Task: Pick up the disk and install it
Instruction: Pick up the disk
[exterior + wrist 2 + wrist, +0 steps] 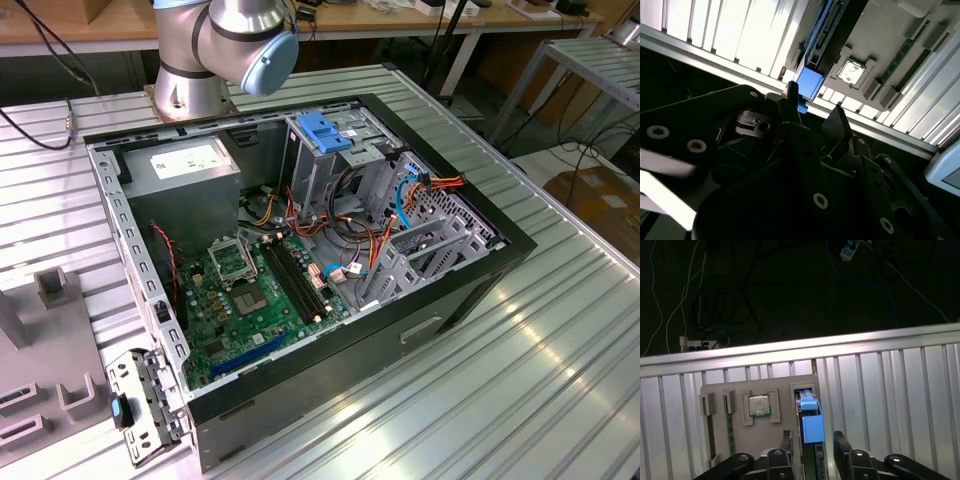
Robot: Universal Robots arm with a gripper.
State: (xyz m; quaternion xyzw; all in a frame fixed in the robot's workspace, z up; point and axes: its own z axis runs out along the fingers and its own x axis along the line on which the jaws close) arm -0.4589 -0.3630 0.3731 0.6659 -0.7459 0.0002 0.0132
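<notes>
Two black fingers of the gripper [812, 440] stand partly open, one on each side of the disk [811, 415]. They hold nothing. There is a little gap between each finger and the blue frame, so I think the grab is not yet made.

The disk stands on its thin edge in a slot of a grey holder [786, 410], right in front of the gripper. We see mostly its blue plastic frame. In the second wrist view the blue end of the disk [809, 84] sits just past the tips of the gripper [812, 107]. A small square chip [759, 405] lies in the same holder, just off to one side of the fingers.

None of the job looks done. The disk is not lifted, and it is not in the computer case [300, 385]. The case lies open on the metal table [560, 380]. Inside is a metal cage [320, 175] with a blue latch [325, 132] on top. I cannot tell how far the case is from the gripper.

A white label [187, 160] sits on a grey box [200, 190] in the case, but I cannot read its print. I can read no other writing.
</notes>
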